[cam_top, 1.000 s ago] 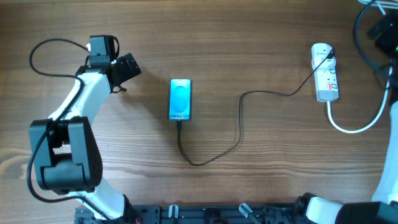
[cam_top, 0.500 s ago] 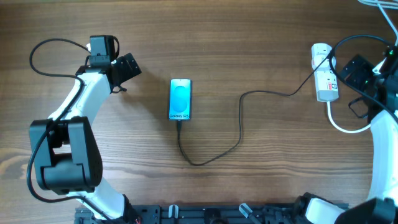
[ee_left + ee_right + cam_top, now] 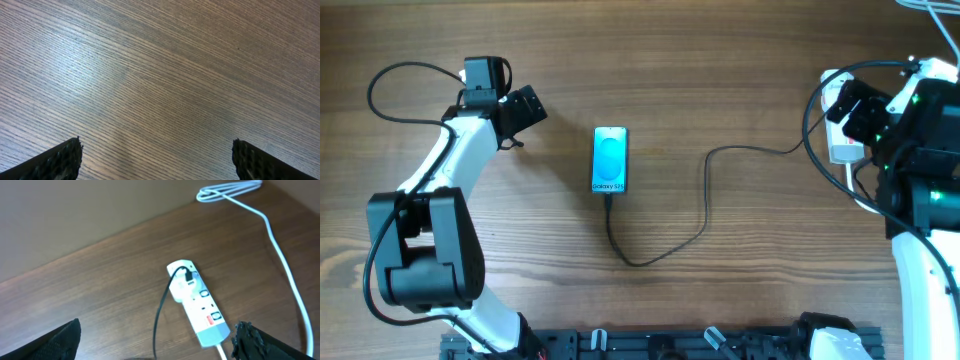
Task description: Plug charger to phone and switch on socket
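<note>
The phone [image 3: 610,158] lies flat mid-table, its light blue screen up. The charger's thin black cable [image 3: 705,205] runs from the phone's bottom edge, loops toward me, then leads right to the black plug [image 3: 189,275] in the socket. The socket [image 3: 844,153] is a white power strip at the far right; it also shows in the right wrist view [image 3: 199,307] with a small red mark. My right gripper [image 3: 850,108] hovers over the socket, open and empty [image 3: 157,345]. My left gripper [image 3: 525,110] is far left of the phone, open over bare wood [image 3: 157,162].
The socket's thick white cord [image 3: 285,260] trails off toward the table's far right edge, where it lies bundled [image 3: 227,190]. The wooden table [image 3: 740,60] has a wall behind it in the right wrist view.
My right arm has swung in from the right edge, leftward, and now covers part of the socket. The left arm, phone and cable have not moved.
</note>
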